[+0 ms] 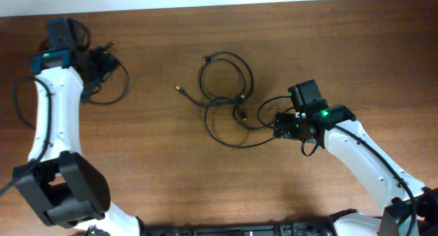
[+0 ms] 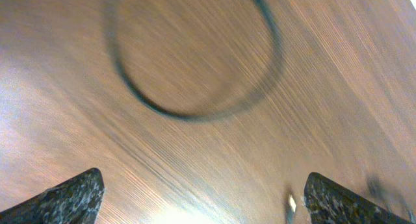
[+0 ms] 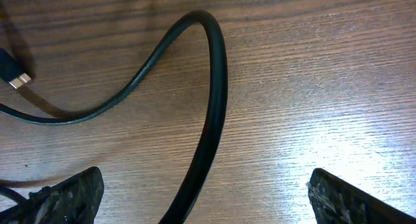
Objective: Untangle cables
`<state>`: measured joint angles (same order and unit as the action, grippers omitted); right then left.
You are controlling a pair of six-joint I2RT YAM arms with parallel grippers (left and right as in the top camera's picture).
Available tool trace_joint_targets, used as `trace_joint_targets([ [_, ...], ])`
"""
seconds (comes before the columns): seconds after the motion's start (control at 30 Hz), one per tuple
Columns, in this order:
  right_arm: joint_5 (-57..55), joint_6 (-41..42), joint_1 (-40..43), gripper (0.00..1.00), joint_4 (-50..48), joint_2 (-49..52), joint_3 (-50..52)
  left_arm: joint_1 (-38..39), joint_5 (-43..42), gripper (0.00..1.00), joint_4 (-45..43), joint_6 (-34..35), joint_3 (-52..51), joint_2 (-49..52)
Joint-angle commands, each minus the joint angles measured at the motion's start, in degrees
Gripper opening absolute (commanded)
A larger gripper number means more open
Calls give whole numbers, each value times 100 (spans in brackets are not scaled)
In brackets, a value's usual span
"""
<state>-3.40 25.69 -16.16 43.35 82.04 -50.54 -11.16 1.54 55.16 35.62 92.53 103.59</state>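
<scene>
1. The cables (image 1: 220, 100) lie mid-table as one tangle of thin black loops that cross each other at several places. A metal-tipped plug end (image 1: 179, 89) sticks out on the left of the tangle. A separate cable (image 1: 127, 82) lies looped at the far left of the table (image 1: 342, 44), well apart from the tangle.
2. The right hand (image 1: 284, 124) is at the right edge of the tangle. Its fingers are spread wide. One strand (image 3: 220, 74) arches across the wood between them and is not pinched. A second plug end (image 3: 16, 81) lies to the side of this strand.
3. The left hand (image 1: 96, 61) is beside the separate cable, also spread and holding nothing. Its wrist view is blurred and shows only a dark loop (image 2: 188, 115) ahead of the fingertips.
4. Fault: missed pinch. The strand is much thinner than the fingers and rises off the table. If the hand closes too high, it will likely close on air.
5. Fault: dragged tangle. Pulling this strand with nothing holding the other loops would probably move the whole bundle and not free the crossings.
6. Fault: tightened knot. A pull along the strand could cinch the crossings or catch a plug end in a loop. A sideways, lifting pull looks safer.
</scene>
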Motion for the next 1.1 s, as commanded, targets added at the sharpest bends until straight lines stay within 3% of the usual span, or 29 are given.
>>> trace_joint_targets([
  [0.0,17,11,11,99,20,-516,-28,656,-776,99,179,-1316,61,-369],
  [0.13,-83,13,13,99,48,-1945,-81,1766,-400,99,219,-1749,39,-942],
  [0.43,-629,15,15,99,1357,-4343,-81,3593,621,99,-7,-1801,31,-776],
  [0.57,-597,72,15,99,1547,-4671,-79,4072,555,99,-1154,-2647,31,-90],
  [0.63,-588,229,15,99,1779,-4669,-79,4175,474,98,-1665,-2673,31,389],
  [0.8,-590,227,15,99,1985,-4671,-79,4203,-1086,88,-2625,-2675,31,1567],
  [0.97,-588,225,15,99,1991,-4671,-63,4481,-1080,84,-3259,-2673,31,2229],
  [1.03,-588,225,15,99,1993,-4671,-63,4671,-981,73,-3410,-2671,31,2391],
  [1.07,-588,225,15,99,1993,-4671,-63,4717,-883,73,-3407,-2673,31,2433],
])
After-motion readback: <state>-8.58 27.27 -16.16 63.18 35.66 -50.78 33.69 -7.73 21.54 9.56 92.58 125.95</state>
